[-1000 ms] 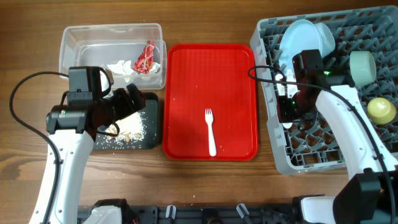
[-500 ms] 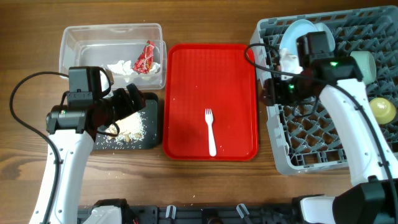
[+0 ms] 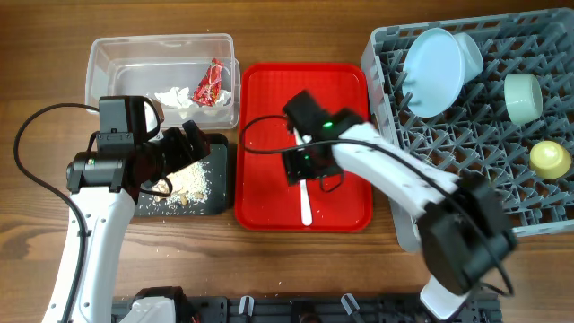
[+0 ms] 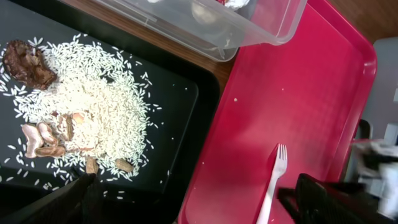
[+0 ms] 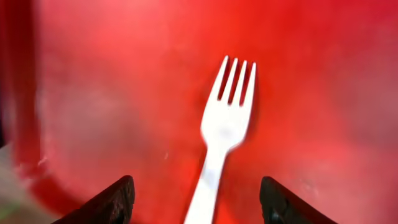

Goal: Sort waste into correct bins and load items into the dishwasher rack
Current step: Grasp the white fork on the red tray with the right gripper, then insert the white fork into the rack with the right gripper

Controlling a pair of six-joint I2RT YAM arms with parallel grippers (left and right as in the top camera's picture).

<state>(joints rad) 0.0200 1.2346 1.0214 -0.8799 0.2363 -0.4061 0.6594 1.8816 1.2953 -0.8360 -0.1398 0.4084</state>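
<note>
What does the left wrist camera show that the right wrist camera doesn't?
Only the left wrist view shows the black tray with rice-like food scraps spread on it, and a corner of the clear tub. Only the right wrist view shows the right end effector up close, open, with one finger on each side of the fork handle. Both views show the white fork lying flat on the red tray.
</note>
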